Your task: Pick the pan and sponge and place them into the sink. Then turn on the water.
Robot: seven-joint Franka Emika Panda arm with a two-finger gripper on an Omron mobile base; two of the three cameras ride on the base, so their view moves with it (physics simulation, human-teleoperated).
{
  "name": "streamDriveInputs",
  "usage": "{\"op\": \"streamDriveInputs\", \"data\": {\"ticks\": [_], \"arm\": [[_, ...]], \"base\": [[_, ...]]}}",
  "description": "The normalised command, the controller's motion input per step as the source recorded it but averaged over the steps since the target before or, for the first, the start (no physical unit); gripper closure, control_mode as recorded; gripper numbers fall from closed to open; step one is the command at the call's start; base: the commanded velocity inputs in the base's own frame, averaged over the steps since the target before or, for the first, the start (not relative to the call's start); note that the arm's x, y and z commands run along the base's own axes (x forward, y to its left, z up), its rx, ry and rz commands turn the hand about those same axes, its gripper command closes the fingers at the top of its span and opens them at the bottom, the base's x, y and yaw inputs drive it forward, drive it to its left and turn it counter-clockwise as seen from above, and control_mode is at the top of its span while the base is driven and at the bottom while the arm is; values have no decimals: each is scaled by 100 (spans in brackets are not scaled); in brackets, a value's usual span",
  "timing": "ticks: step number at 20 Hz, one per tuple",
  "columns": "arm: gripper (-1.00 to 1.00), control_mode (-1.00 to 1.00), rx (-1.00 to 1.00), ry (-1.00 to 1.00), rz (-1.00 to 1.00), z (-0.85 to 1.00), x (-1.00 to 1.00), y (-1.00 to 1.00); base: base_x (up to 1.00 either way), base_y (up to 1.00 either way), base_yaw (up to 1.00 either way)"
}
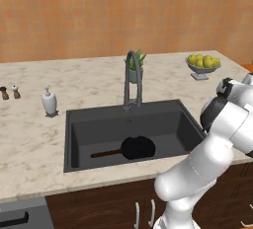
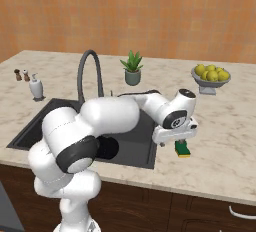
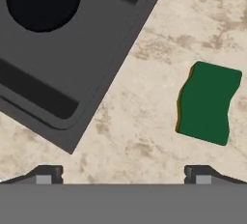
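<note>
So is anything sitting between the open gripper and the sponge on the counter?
Nothing visible. The sponge lies alone on bare stone right of the sink, with the open gripper above and clear counter between them.

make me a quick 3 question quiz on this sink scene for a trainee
1. True or false: the pan lies inside the sink.
2. Where is the sponge? A) in the sink B) on the counter beside the sink C) held in the gripper
3. Fill in: the gripper's jaws are ____.

Key:
1. True; the pan rests on the basin floor.
2. B; it lies green side up on the stone, clear of the fingers.
3. open; it hovers over the counter near the sponge, holding nothing.
</note>
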Motion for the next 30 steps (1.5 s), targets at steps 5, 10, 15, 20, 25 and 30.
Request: {"op": "streamDriveInputs", "data": {"ticks": [5, 10, 15, 20, 25, 30], "arm": [[-100, -100, -4, 0, 0, -23, 36, -19], [-100, -100, 0, 0, 0, -21, 24, -33], [-100, -100, 0, 0, 0, -16, 19, -15], [-100, -100, 0, 0, -2, -16, 28, -9], [-100, -100, 0, 0, -4, -22, 29, -3], [-100, -100, 0, 0, -6, -17, 26, -15]], "base": [[0, 0, 0], [0, 0, 0], [0, 0, 0], [0, 0, 0], [0, 0, 0], [0, 0, 0]]}}
